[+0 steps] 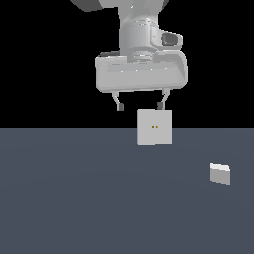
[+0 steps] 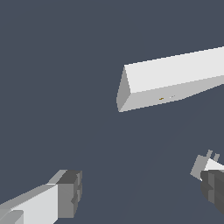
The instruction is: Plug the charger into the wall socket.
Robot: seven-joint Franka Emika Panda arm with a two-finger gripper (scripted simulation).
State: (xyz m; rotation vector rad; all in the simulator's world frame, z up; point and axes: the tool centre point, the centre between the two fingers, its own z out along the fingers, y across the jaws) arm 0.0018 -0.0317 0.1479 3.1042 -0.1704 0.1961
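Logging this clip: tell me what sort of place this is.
Likely a bare simulated test scene: a flat dark floor under a black void, with only a wall socket plate and a small charger block.

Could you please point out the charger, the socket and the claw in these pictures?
charger (image 1: 220, 173): exterior view, on its front face.
socket (image 1: 154, 127): exterior view, on the plate's face by the two holes.
claw (image 1: 140, 105): exterior view, midway between its spread fingertips.

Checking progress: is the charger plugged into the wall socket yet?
No. The charger lies on the floor, apart from the wall socket, whose holes are empty.
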